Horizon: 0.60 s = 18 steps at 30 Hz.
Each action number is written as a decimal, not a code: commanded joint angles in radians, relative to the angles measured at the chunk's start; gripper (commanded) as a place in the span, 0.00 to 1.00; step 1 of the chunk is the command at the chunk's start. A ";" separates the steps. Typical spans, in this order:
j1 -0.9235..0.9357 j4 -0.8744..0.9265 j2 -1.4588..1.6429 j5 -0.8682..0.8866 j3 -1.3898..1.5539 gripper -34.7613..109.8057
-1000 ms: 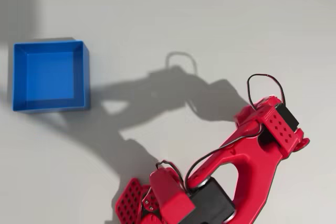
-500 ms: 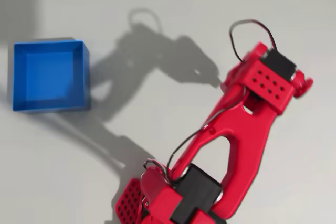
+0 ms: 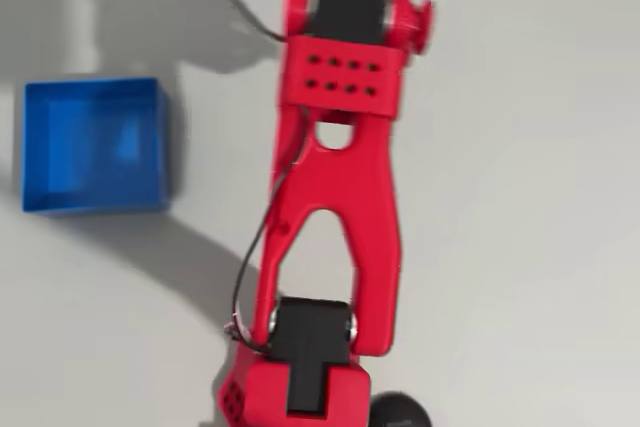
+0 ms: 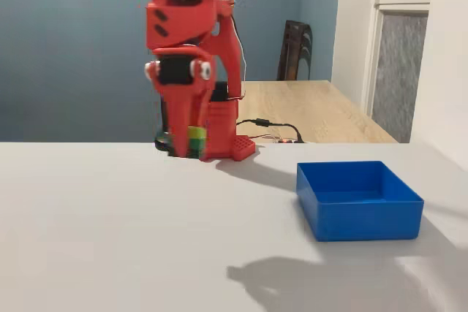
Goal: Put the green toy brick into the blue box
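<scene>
While raised off the table (image 4: pixel 110 239), green toy brick (image 4: pixel 195 141) between jaws.

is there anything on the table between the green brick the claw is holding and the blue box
Nothing visible does. In the fixed view the claw holds the small lime-green plastic studded brick above the white table, and the stretch of table between it and the square bright blue plastic box is bare.
</scene>
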 commanded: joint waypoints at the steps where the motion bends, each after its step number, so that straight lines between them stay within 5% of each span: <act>1: -0.140 0.017 0.044 0.000 -0.048 0.24; 18: -0.621 0.017 0.031 -0.049 -0.025 0.24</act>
